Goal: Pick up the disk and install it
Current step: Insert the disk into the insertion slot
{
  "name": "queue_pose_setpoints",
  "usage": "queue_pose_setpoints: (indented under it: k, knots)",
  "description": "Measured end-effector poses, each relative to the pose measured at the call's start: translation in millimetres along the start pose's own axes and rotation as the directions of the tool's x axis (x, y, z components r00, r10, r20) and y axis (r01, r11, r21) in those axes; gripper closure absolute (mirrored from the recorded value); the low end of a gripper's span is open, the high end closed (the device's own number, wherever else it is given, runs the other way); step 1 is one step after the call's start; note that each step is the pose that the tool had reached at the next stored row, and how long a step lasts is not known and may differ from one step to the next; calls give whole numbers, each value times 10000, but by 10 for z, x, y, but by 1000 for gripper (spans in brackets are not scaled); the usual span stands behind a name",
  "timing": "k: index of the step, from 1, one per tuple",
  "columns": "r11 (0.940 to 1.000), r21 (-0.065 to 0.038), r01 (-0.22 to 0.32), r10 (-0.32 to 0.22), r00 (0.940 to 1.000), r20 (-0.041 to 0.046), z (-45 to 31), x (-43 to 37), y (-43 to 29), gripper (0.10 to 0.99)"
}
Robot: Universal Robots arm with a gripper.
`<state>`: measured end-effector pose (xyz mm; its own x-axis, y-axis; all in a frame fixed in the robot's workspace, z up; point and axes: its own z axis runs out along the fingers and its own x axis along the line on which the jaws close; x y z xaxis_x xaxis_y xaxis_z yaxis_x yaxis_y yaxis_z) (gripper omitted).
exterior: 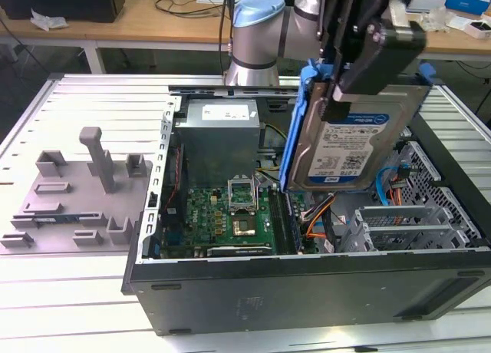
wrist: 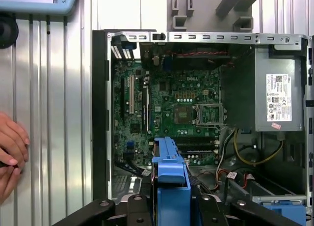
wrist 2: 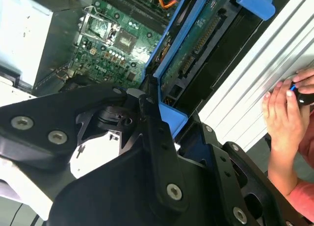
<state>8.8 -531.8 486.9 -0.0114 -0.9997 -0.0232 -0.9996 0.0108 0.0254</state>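
disk [exterior: 349,150]: flat rectangular silver hard drive with a white-and-blue label, seated in a blue plastic carrier frame [exterior: 294,142]. It is held on edge, label facing near, in the air above the open case and toward the exterior view's right.
claw [exterior: 341,92]: black, clamped on the disk's upper edge.
case [exterior: 307,291]: black desktop computer case lying on its side with the cover off, on the ribbed aluminium surface [exterior: 61,299].
motherboard [exterior: 230,215]: green circuit board on the case floor, below the disk and toward the exterior view's left.
power supply [exterior: 219,138]: grey metal box in the far part of the case, apart from the disk.
fixture [exterior: 77,192]: grey plate with upright blocks, just beside the case at the exterior view's left.
hand [wrist 2: 284,113]: a person's hand resting on the surface outside the case, seen in both wrist views [wrist: 10,142].
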Motion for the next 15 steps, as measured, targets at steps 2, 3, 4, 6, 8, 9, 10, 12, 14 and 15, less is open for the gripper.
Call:
queue_pose_setpoints:
  k: [2,3,4,6,8,9,10,12,14,15]
  knots:
    - [10000,-3,-1,1,10000,0,-1,30,-54,722]
    - [10000,-8,0,0,10000,0,-2,50,-113,722]
    - [10000,-11,-1,1,10000,0,-4,72,-205,722]
    - [10000,-13,0,0,10000,-1,-7,87,-326,722]
    - [10000,-13,-2,2,10000,0,-8,96,-406,722]
    - [10000,-14,-1,1,10000,-1,-9,99,-457,722]
    - [10000,-13,0,0,10000,-1,-9,100,-502,722]
    - [10000,-14,0,0,10000,0,-9,101,-618,722]
    - [10000,-14,-2,2,10000,0,-7,100,-724,722]
    - [10000,-13,-1,1,10000,0,-7,99,-775,722]
